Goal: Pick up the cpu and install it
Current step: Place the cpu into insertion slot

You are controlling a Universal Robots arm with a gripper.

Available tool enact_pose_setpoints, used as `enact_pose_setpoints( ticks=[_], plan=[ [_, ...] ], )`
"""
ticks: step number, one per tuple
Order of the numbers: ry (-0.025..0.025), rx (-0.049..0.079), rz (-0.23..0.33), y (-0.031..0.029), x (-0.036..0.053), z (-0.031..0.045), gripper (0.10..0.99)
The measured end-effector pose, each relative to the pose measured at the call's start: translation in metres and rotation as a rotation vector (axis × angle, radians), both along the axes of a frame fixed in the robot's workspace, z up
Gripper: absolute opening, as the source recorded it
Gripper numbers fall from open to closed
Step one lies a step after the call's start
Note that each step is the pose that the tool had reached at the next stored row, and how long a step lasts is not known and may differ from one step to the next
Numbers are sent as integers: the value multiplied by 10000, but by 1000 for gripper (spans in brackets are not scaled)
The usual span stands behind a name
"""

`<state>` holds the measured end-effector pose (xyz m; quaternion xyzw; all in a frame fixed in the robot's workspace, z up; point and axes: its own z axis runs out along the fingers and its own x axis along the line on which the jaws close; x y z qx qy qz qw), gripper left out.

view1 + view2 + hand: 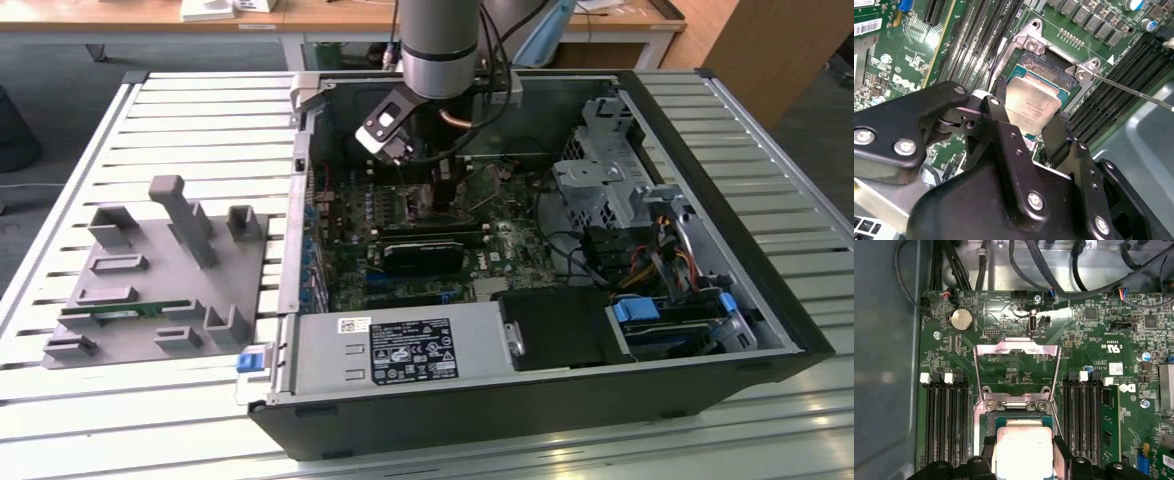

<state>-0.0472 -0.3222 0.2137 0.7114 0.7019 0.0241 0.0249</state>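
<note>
The gripper point(1026, 114) is clamping the cpu point(1033, 105) by two opposite edges. Its two black fingers point(999, 117) are pressing in against the chip's sides, open just as wide as the chip, with nothing else between them. In both wrist views the cpu is lying flat between the fingers and showing its shiny silver top. It is hanging directly over the open socket point(1046, 64) on the green motherboard point(914, 55). Whether its underside is touching the socket, I cannot tell.

Just past the chip, in the first wrist view, the socket's metal cover frame point(1016, 352) is lying flipped back over the board. A thin metal lever point(1056, 421) is sticking out beside the socket. Black memory slots point(946, 425) are running along both sides of the socket. A round coin battery point(962, 319) is sitting beyond the cover frame, and black cables point(1044, 270) are trailing along the board's far edge.

In the exterior view the arm point(441, 50) is reaching down into the open computer case point(534, 415), which is lying on its side on a slatted metal table point(200, 120). A silver power supply box point(400, 350) is sitting along the case's near edge. On the exterior view's left, a gray holder tray point(160, 270) is resting on the table just beside the case. Wooden desks point(347, 15) are standing behind the table.
</note>
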Motion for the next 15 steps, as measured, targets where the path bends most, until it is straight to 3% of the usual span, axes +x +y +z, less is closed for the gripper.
enact_pose_setpoints(
  ticks=[8,15],
  plan=[
    [0,5,5,3,-8,-73,537],
    [-1,8,-27,14,-16,-85,537]
  ],
)
